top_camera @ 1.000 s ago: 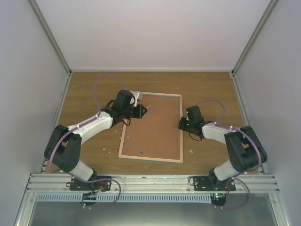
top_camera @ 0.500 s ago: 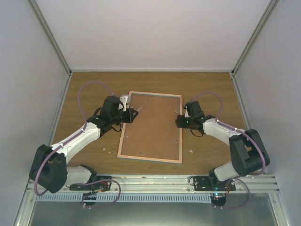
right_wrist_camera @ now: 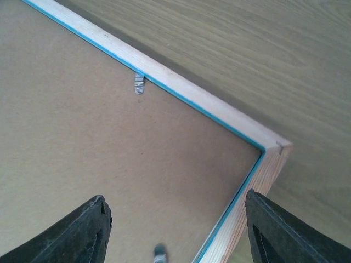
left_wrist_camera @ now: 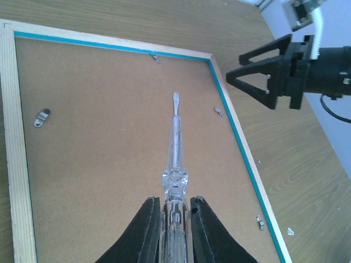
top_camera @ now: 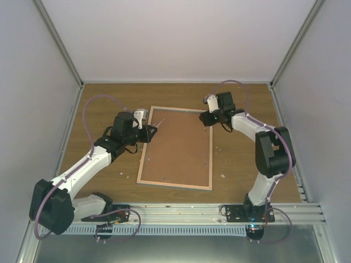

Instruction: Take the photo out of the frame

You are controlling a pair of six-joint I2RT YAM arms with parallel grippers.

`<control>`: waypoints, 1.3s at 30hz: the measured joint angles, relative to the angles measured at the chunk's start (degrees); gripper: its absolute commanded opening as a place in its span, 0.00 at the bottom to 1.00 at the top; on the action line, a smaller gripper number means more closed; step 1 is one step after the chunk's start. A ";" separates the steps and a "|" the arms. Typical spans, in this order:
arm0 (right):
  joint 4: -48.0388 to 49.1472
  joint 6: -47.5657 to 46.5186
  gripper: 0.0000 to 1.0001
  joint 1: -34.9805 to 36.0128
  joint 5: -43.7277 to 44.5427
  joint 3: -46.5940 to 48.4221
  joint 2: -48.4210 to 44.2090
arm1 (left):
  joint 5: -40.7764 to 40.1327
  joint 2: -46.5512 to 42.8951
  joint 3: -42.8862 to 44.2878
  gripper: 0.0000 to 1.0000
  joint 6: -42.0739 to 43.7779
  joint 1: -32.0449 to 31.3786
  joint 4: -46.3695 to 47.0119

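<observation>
The frame [top_camera: 175, 185] lies face down on the wooden table, showing brown fibreboard, a pale wood rim [left_wrist_camera: 11, 137] and a turquoise inner edge. The photo is hidden under the backing. My left gripper [top_camera: 147, 132] is shut on a clear-handled screwdriver [left_wrist_camera: 174, 137], whose tip hovers over the backboard near the far left corner. My right gripper [top_camera: 204, 118] stands open above the frame's far right corner [right_wrist_camera: 269, 148], with nothing between its fingers [right_wrist_camera: 90, 230]. It also shows in the left wrist view as the right gripper [left_wrist_camera: 235, 67].
Small metal clips [left_wrist_camera: 41, 117] [right_wrist_camera: 139, 83] sit along the inside of the rim. Tiny white scraps [top_camera: 223, 176] lie on the table beside the frame. Pale enclosure walls close three sides, and an aluminium rail [top_camera: 175, 211] runs along the near edge.
My right gripper has opened and moved from the frame's right side up to its far right corner. The left arm has drawn back leftward, still holding the screwdriver.
</observation>
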 measured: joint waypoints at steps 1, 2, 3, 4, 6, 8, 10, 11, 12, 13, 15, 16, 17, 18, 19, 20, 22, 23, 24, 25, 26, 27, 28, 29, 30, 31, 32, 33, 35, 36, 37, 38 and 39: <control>0.00 -1.86 0.68 -0.35 -0.70 0.87 1.31 | 0.00 -0.28 -0.04 0.02 0.00 0.00 -0.07; -0.20 -4.22 0.68 -0.85 -1.66 2.25 2.93 | 0.02 -0.46 -0.13 0.02 0.00 0.00 -0.09; -0.26 -5.84 0.68 -1.18 -2.29 3.37 4.13 | 0.02 -0.59 -0.28 0.02 0.00 0.00 -0.07; -0.76 -7.65 0.67 -1.53 -3.06 4.96 5.60 | 0.02 -0.59 -0.42 0.02 0.00 0.00 -0.09; -1.64 -11.08 0.67 -2.12 -4.44 9.29 8.98 | 0.09 -0.59 -0.68 0.01 0.00 0.00 -0.22; -2.51 -13.70 0.67 -2.40 -5.57 13.33 12.17 | 0.26 -0.59 -0.72 0.02 0.02 0.00 -0.59; -3.15 -15.96 0.67 -2.67 -6.95 16.76 15.28 | 0.55 -0.59 -0.72 0.02 0.02 0.00 -0.61; -3.45 -16.81 0.67 -2.80 -7.74 17.92 16.55 | 0.66 -0.59 -0.72 0.02 0.02 0.00 -0.68; -3.87 -17.68 0.66 -2.91 -8.50 18.99 17.81 | 0.68 -0.59 -0.72 0.02 0.02 0.00 -0.79; -4.48 -18.49 0.66 -3.02 -9.18 20.09 19.23 | 0.70 -0.63 -0.72 0.02 0.02 0.00 -0.94; -5.46 -19.67 0.64 -3.13 -9.99 21.64 21.46 | 0.68 -0.87 -0.98 0.02 0.02 0.00 -1.01; -5.99 -20.17 0.64 -3.15 -10.25 22.32 22.51 | 0.68 -0.98 -1.09 0.02 0.02 0.00 -1.14; -6.43 -20.50 0.63 -3.19 -10.51 22.80 23.32 | 0.68 -1.05 -1.22 0.02 0.02 0.00 -1.16; -6.84 -20.85 0.63 -3.21 -10.84 23.30 24.15 | 0.68 -1.11 -1.40 0.02 0.02 0.00 -1.27; -6.75 -21.31 0.62 -3.28 -11.15 24.06 24.87 | 0.70 -1.14 -1.57 0.02 0.02 0.00 -1.36; -6.97 -21.55 0.62 -3.37 -11.32 24.65 25.31 | 0.70 -1.11 -1.70 0.02 0.00 0.00 -1.40; -7.54 -21.79 0.61 -3.52 -11.58 25.35 25.83 | 0.90 -1.11 -1.88 0.02 0.00 0.00 -1.51; -7.78 -21.88 0.60 -3.65 -11.65 25.66 26.08 | 1.05 -1.11 -1.88 0.02 0.00 0.00 -1.51; -8.07 -22.01 0.58 -3.78 -11.78 25.83 26.21 | 1.22 -1.11 -1.90 0.02 0.00 0.00 -1.51; -8.35 -22.14 0.56 -3.93 -11.82 26.12 26.38 | 1.40 -1.11 -1.90 0.02 0.00 0.00 -1.49; -8.63 -22.18 0.53 -4.13 -11.98 26.47 26.62 | 1.55 -1.11 -1.90 0.02 0.00 0.00 -1.51; -8.79 -22.18 0.51 -4.44 -12.07 26.75 26.91 | 1.66 -1.11 -1.88 0.02 0.00 0.00 -1.53; -8.79 -22.38 0.50 -4.72 -12.22 26.86 27.12 | 1.73 -1.11 -1.88 0.02 0.00 0.00 -1.51; -8.83 -22.40 0.48 -5.05 -12.39 27.10 27.26 | 1.73 -1.11 -1.90 0.02 0.00 0.00 -1.51; -8.94 -22.29 0.46 -5.40 -12.61 27.21 27.39 | 1.73 -1.11 -1.88 0.02 0.00 0.00 -1.51; -9.01 -22.32 0.43 -5.70 -12.94 27.21 27.50 | 1.75 -1.11 -1.90 0.02 0.00 0.00 -1.53; -8.94 -22.36 0.40 -5.90 -13.27 27.23 27.54 | 1.75 -1.11 -1.88 0.02 0.00 0.00 -1.53; -8.98 -22.18 0.37 -6.03 -13.42 27.23 27.54 | 1.75 -1.11 -1.88 0.02 0.00 0.00 -1.53; -8.92 -21.94 0.32 -6.25 -13.44 27.21 27.54 | 1.84 -1.11 -1.90 0.02 0.00 0.00 -1.53; -8.70 -21.66 0.29 -6.32 -13.44 27.08 27.54 | 1.97 -1.11 -1.90 0.02 -0.02 0.00 -1.53; -8.13 -21.38 0.28 -6.40 -13.55 26.62 27.41 | 2.10 -1.11 -1.90 0.02 -0.02 0.00 -1.53; -7.54 -21.00 0.26 -6.51 -13.66 25.97 27.04 | 2.23 -1.09 -1.90 0.02 0.00 0.00 -1.53; -7.06 -20.61 0.24 -6.54 -13.57 25.29 26.53 | 2.43 -1.07 -1.92 0.02 0.00 0.00 -1.53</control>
